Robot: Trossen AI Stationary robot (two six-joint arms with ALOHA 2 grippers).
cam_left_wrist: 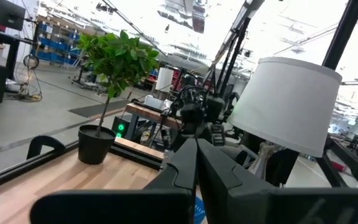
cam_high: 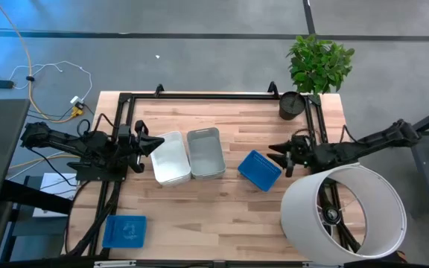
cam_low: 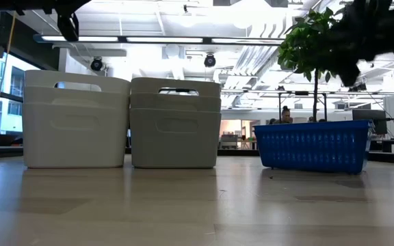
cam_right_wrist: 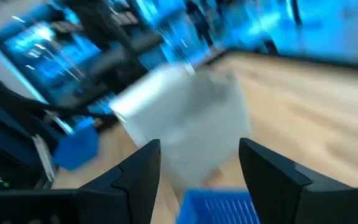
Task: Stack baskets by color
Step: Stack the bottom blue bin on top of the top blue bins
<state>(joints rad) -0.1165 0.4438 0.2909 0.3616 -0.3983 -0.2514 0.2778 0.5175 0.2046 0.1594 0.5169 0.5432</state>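
Right gripper (cam_high: 283, 158) open just beside blue basket (cam_high: 260, 170); nothing held.
Nearest the right arm, that basket sits alone, apart from the white basket (cam_high: 170, 158) and grey basket (cam_high: 205, 152), which touch side by side, apparently colour groups forming. Left gripper (cam_high: 149, 144), fingers together, waits beside the white one. Only the high view shows a second blue basket (cam_high: 126, 231) at the table's left corner; low view shows stacked rims.

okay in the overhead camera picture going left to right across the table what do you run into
blue basket at the table's near-left corner → left gripper → white basket → grey basket → blue basket → right gripper → big white cylinder
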